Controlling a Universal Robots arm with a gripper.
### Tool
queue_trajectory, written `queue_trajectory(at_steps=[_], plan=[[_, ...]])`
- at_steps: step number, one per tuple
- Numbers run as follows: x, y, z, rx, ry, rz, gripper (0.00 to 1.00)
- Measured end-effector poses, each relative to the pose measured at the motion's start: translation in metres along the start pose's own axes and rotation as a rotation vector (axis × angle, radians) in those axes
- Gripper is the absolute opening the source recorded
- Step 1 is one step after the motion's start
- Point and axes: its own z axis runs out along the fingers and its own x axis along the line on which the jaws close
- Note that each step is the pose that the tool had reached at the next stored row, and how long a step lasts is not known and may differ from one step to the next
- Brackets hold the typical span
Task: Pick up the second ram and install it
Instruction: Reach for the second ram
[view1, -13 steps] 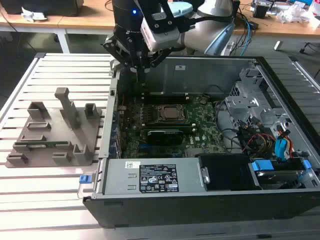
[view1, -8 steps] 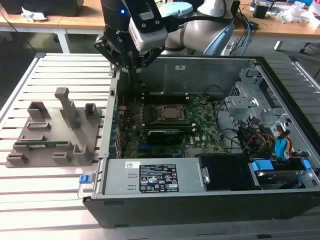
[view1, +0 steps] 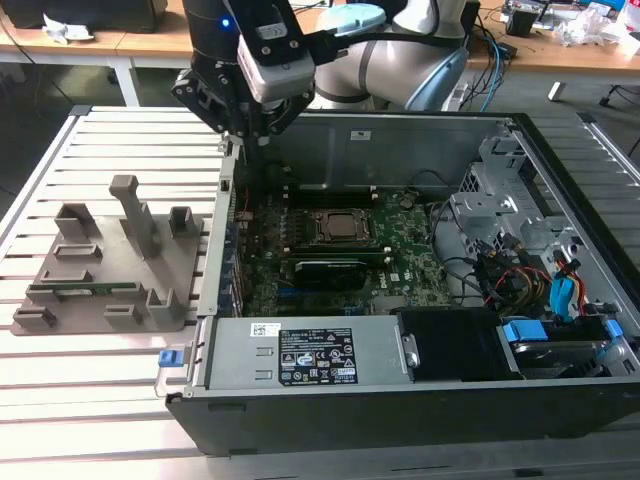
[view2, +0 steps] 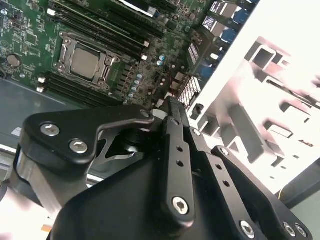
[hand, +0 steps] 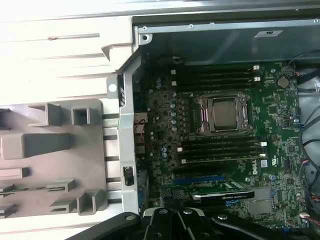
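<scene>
The second ram, a thin green stick, lies in a low slot of the gray fixture at the exterior view's left. My gripper hangs above the back corner of the open computer case, over the case wall nearest the fixture and well apart from the ram. Its black fingers stand close together, shut, with nothing between them. Below it lies the green motherboard with the processor socket and dark memory slots on both sides of the socket.
The fixture has upright gray posts that stand above the ram. The case's metal walls rise between fixture and motherboard. A drive bay with colored cables fills the exterior view's right end of the case. Slatted white table.
</scene>
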Motion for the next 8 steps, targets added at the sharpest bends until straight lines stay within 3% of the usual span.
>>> queue_trajectory(at_steps=[4,8], plan=[[0.0051,-0.0004,-0.0001,0.0000,0.0000,0.000,0.11],[0.0178,-0.0013,-0.0003,0.0000,0.0000,0.000,0.11]])
